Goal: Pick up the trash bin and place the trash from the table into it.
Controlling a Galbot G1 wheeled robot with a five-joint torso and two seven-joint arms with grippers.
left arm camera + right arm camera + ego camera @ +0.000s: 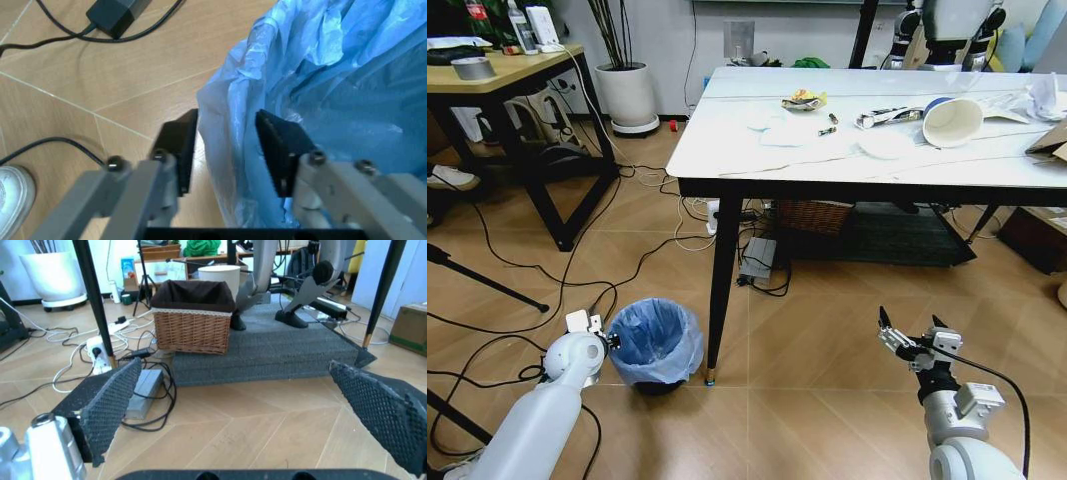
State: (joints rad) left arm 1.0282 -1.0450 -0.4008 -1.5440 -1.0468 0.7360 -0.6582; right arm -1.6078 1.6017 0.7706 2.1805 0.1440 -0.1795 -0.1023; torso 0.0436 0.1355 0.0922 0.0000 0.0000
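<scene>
In the head view, the bin [658, 342] is seen on the floor beside the bench [727, 140] leg at the near-left corner. The left gripper [607, 338] is positioned at the bin's rim. The right gripper [914, 338] is held above the floor, well apart from the bin, its fingers spread wide. A cup [951, 121] lies on its side on the bench top among wrappers and tissues.

In the left wrist view, the left gripper [227, 150] is narrowed, one pad on each side of the bin's [347, 90] bag-covered rim.

In the right wrist view, the right gripper [257, 395] is shown wide open with nothing held; a basket [193, 320] stands under the bench.
</scene>
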